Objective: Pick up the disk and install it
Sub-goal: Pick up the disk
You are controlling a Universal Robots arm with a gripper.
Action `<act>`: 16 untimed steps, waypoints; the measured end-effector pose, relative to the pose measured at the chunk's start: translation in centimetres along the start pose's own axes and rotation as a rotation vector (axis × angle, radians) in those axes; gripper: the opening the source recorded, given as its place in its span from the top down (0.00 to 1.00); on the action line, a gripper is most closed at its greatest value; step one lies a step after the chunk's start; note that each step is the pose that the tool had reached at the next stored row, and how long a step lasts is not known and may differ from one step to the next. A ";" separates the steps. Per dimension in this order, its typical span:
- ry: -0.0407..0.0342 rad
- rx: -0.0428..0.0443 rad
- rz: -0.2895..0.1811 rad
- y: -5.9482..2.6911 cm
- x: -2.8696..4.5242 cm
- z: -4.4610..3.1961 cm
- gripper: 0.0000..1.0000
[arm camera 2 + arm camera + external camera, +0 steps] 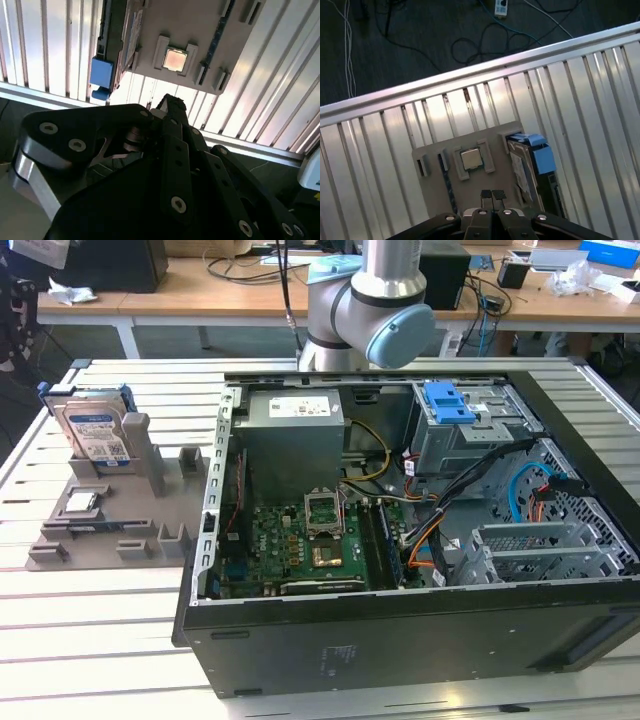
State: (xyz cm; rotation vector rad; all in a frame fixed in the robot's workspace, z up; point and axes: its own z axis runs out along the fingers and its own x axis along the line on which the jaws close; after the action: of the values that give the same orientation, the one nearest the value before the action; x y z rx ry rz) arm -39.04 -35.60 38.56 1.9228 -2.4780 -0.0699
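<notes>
One barcode-labelled disk [96,430] stands in the grey holder [150,502]; pincer [492,194] closed, empty, well apart.

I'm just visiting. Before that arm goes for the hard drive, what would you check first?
1. Disk standing upright in the gray holder: ok.
2. Gripper empty: ok.
3. Gripper open for a grasp: not ok, shut.
4. Gripper lined up over the disk: not ok, it hangs over the holder beside it.
5. Computer case open: ok.
6. Free bay for the disk: cannot tell.
</notes>
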 end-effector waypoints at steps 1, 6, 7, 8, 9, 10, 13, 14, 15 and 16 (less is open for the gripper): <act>0.0005 -0.0003 -0.013 0.00 0.00 0.00 0.89; 0.0039 -0.0024 -0.100 0.00 0.00 0.00 0.89; 0.0045 -0.0028 -0.116 0.00 0.00 0.00 0.89; 0.0053 -0.0033 -0.138 0.00 0.00 0.00 0.89; 0.0062 -0.0038 -0.161 0.00 0.00 0.00 0.89; 0.0070 -0.0043 -0.184 0.00 0.00 0.00 0.89; 0.0093 -0.0058 -0.243 0.00 0.00 0.00 0.89; 0.0101 -0.0063 -0.264 0.00 0.00 0.00 0.89; 0.0109 -0.0068 -0.289 0.00 0.00 0.00 0.89; 0.0119 -0.0074 -0.312 0.00 0.00 0.00 0.89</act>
State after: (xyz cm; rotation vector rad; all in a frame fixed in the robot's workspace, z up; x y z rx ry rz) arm -39.04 -35.60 38.56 2.2797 -2.1442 -0.0677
